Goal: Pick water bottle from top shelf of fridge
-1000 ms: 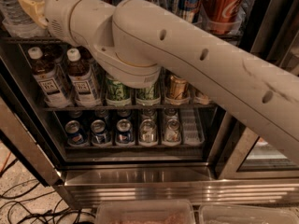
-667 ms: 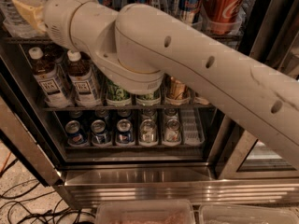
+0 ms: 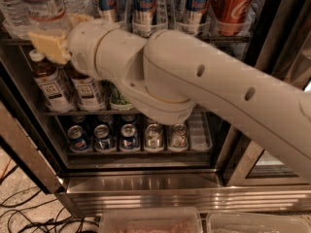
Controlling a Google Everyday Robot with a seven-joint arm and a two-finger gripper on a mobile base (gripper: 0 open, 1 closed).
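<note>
The water bottle (image 3: 44, 4), clear ribbed plastic with a red band on its label, is held in my gripper in front of the left end of the top shelf (image 3: 160, 33) of the fridge (image 3: 146, 183). A second clear bottle (image 3: 10, 8) stands to its left. My gripper (image 3: 52, 28) reaches in from the right on a thick white arm (image 3: 204, 86). It sits in front of the bottle's lower part, at the shelf's front edge. Its beige fingers (image 3: 48, 46) are apart, one low and left, one higher and right. They hold the water bottle.
Tall blue-silver cans (image 3: 146, 4) and a red cola can (image 3: 233, 4) stand to the right on the top shelf. Brown tea bottles (image 3: 51, 86) and a green can (image 3: 118, 100) fill the middle rack, short cans (image 3: 129, 136) the lower one. Cables (image 3: 29, 217) lie on the floor at left.
My gripper has moved down and to the right, from beside the bottles' upper parts to the front edge of the top shelf. The arm now hides more of the middle rack.
</note>
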